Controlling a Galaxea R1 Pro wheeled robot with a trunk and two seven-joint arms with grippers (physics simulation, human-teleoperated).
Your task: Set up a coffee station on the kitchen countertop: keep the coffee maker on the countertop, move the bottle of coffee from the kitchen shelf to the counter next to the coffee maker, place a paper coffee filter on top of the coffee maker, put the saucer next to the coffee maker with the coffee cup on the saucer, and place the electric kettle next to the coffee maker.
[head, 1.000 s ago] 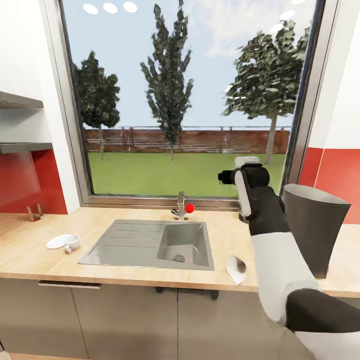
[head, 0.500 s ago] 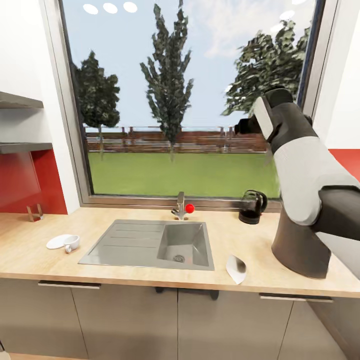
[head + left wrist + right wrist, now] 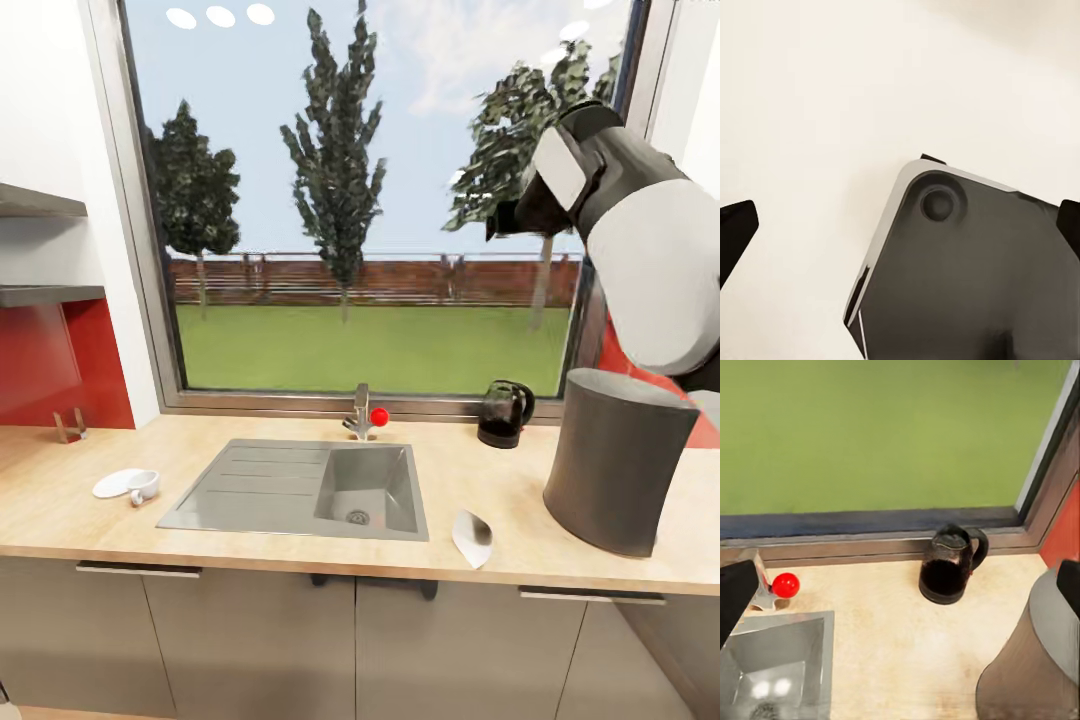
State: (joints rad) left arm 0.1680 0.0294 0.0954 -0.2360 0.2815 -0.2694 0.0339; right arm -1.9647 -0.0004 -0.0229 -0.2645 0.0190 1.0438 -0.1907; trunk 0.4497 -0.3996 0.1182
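Right arm (image 3: 640, 270): raised high at the window's right side, forearm angled up, wrist pointing toward the glass above the worktop (image 3: 480, 480). A second ago it stood low in front of the coffee maker (image 3: 618, 460); half a second ago it was partly up and covered the maker's top; now the whole maker shows.

Right pincer (image 3: 900, 585): fingertips at the two edges of the right wrist view, spread wide, holding nothing, looking down on the electric kettle (image 3: 505, 413).

Left pincer (image 3: 900, 232): dark tips far apart, nothing between them, a grey robot part beyond.

Electric kettle: upright by the window sill, near the coffee maker, apart from it.

Paper coffee filter (image 3: 472, 538): at the worktop's front edge, between sink (image 3: 300, 487) and coffee maker.

Coffee cup (image 3: 144, 487): upright beside the saucer (image 3: 116, 484), left of the sink.

Tap (image 3: 362, 412): red knob, behind the sink.
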